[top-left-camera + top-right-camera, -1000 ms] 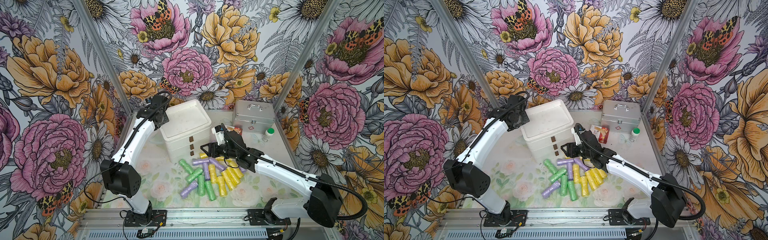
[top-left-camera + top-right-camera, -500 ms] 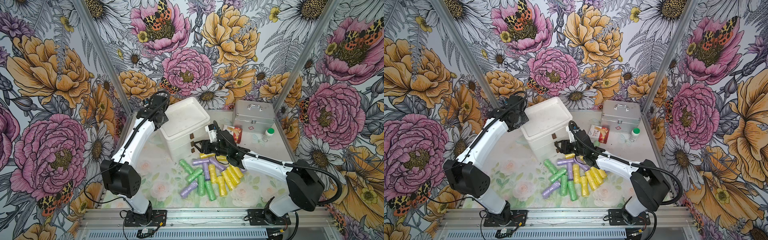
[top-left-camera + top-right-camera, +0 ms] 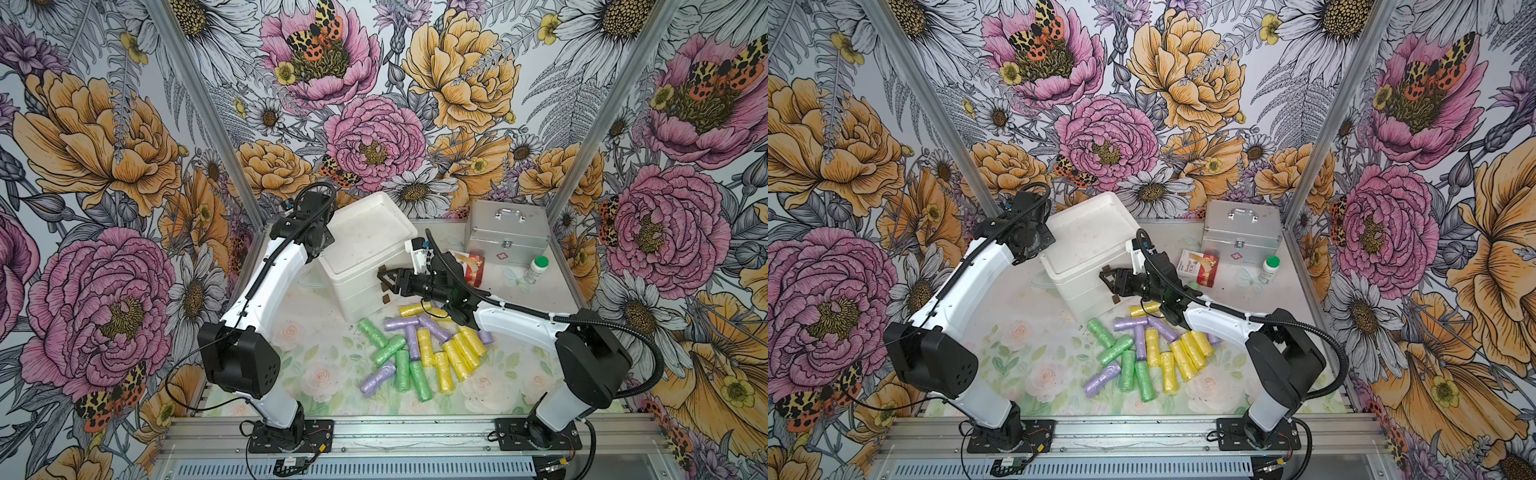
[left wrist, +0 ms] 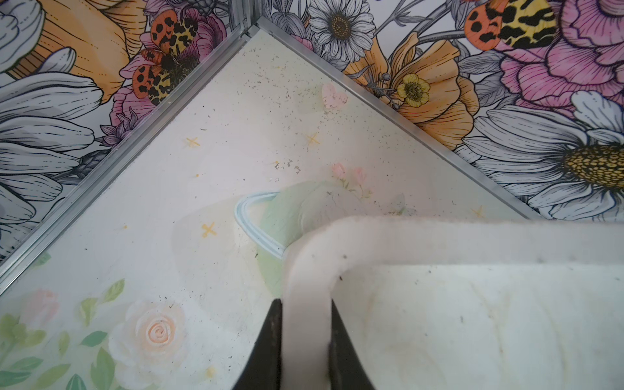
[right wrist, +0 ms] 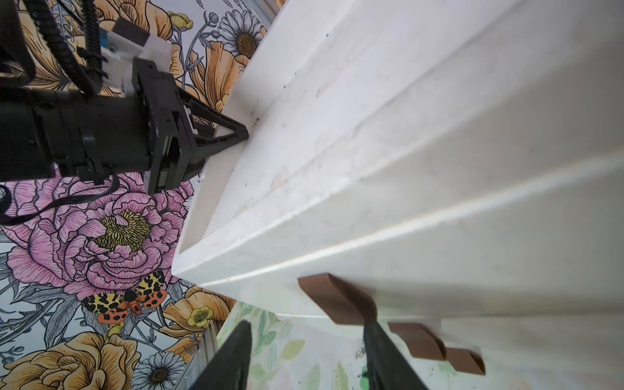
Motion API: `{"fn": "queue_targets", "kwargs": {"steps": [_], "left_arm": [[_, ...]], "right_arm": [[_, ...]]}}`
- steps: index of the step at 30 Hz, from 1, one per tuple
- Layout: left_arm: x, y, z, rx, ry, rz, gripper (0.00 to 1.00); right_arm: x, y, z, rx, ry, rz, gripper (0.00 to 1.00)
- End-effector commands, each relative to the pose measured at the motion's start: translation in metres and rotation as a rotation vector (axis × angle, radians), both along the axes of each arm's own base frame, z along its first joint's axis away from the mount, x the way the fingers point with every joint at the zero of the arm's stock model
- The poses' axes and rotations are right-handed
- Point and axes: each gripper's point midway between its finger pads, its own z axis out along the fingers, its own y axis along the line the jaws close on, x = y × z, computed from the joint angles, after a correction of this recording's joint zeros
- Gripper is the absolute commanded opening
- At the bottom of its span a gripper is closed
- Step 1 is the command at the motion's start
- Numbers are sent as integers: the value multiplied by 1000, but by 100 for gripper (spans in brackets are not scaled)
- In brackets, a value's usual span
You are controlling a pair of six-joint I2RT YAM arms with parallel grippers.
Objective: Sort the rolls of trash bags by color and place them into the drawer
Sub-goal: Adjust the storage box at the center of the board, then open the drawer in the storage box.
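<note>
Pastel roses cover the bench (image 3: 316, 386), which carries everything. At its back left stands the white drawer unit (image 3: 365, 249), its three brown-handled drawers all pushed in.

The left arm (image 3: 270, 291) reaches the unit's rear left corner. There the left jaws are pinched tight on the raised top rim, one finger on each side.

The right arm (image 3: 519, 324) stretches low across to the unit's front. The right jaws stand partly open and clamp nothing, with the top handle (image 5: 337, 299) between their tips and one finger touching its end.

A silver case (image 3: 505, 235) sits at the back right.

The rolls of trash bags (image 3: 419, 349), yellow, green and lilac, lie jumbled on the bench just in front of the unit, partly under the right arm. None is in a drawer.

A red carton (image 3: 473, 268) and a green-capped bottle (image 3: 536, 269) stand near the case.
</note>
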Motion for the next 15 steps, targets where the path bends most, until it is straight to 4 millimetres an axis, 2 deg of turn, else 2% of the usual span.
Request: {"fn": "queue_targets", "kwargs": {"steps": [1,15], "left_arm": [[0,-3,-20,-128,29,59,0],[11,1,4,-80,1,39,0]], "right_arm": [[9,7,9,56,-2,16,53],[18,3,-2,93,38,-4,52]]}}
